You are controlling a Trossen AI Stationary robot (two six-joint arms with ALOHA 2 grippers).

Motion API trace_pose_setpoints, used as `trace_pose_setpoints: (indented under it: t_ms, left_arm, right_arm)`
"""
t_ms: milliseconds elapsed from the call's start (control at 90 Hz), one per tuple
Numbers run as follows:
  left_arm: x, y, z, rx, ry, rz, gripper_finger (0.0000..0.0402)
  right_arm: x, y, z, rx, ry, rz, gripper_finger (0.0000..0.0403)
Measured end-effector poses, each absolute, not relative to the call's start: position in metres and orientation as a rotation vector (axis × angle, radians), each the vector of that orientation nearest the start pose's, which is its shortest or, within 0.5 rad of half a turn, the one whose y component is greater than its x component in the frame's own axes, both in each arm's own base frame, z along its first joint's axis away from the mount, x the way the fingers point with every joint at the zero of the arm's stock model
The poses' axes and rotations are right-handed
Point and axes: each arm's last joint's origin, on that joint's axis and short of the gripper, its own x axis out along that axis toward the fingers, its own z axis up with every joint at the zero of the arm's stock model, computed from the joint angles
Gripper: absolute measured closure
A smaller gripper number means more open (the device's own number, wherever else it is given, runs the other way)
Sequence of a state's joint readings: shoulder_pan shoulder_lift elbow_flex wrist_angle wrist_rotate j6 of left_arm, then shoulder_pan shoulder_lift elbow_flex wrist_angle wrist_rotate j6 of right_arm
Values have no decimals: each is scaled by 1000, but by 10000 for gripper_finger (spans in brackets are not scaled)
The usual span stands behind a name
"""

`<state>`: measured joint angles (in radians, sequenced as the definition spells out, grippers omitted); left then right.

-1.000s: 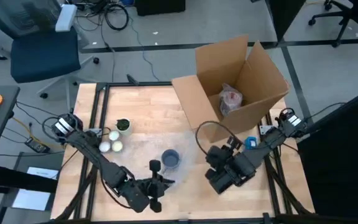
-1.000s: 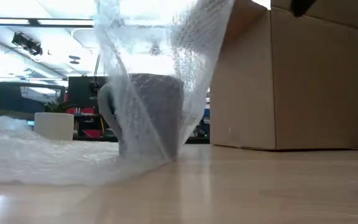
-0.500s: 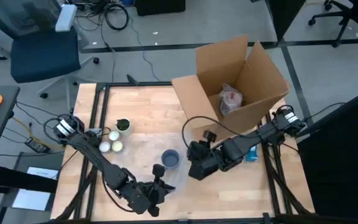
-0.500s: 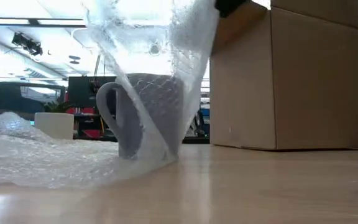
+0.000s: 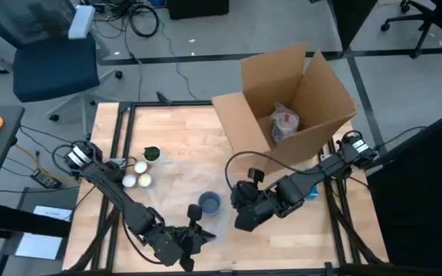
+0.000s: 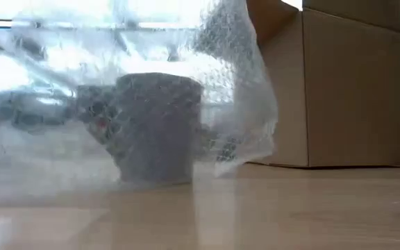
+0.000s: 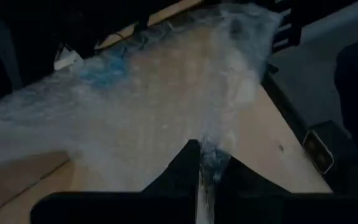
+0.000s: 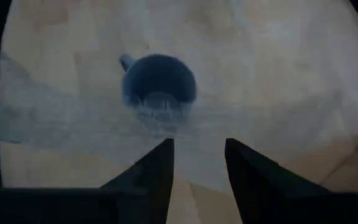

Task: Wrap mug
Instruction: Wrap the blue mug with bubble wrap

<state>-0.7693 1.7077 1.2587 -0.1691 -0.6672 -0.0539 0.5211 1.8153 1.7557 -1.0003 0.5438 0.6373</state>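
Note:
A grey-blue mug point(image 5: 209, 203) stands upright on the wooden table point(image 5: 175, 130), its handle point(image 8: 127, 61) toward the table's left. A clear bubble wrap sheet point(image 6: 235, 90) is held up in front of it and hides it from the near side in the low view. The sheet spreads across the table to my left gripper point(image 5: 187, 239), which sits near the front edge and is shut on the wrap. My right gripper point(image 8: 197, 155) hovers just right of the mug, open, pointing down at the wrap beside the mug point(image 8: 159, 81). My left gripper pinches a bunched bit of the bubble wrap's near edge point(image 7: 209, 155) between its two fingers. From there the sheet point(image 7: 142, 106) runs away from the fingers across the table toward the mug. One layer or several, I cannot tell.
An open cardboard box point(image 5: 294, 100) stands at the far right with a wrapped item point(image 5: 285, 123) inside. A small potted plant point(image 5: 152, 154) and three white round things point(image 5: 138, 175) sit at the left. A blue object point(image 5: 310, 192) lies under the right arm.
My right gripper has swung from the table's right side toward the mug, then a little toward the near edge. The bubble wrap, which stood lifted in front of part of the mug, now covers more of its near side. My left gripper has drawn slightly toward the near edge.

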Motion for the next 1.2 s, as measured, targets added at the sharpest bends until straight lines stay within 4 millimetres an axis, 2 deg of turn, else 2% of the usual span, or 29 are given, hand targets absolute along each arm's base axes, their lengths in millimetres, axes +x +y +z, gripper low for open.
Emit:
trace_pose_setpoints:
  t_ms: [144,378,556,656,778,1044,1200]
  left_arm:
    - [275,-248,260,348,513,-83,402]
    - [258,-234,274,223,572,-9,402]
    - [252,-228,271,203,608,85,402]
    - [251,-223,268,171,648,127,402]
    - [248,-220,265,148,678,160,402]
    - [235,-206,255,120,804,298,402]
    - [235,-208,255,109,791,292,402]
  right_arm:
    - [329,180,322,81,894,-284,285]
    - [308,197,317,158,995,-294,285]
    - [296,215,317,167,970,-292,285]
    - [293,217,314,128,928,-331,286]
    - [294,209,300,48,897,-416,291]
    - [297,189,241,-27,954,-499,312]
    - [310,176,225,-106,868,-512,327]
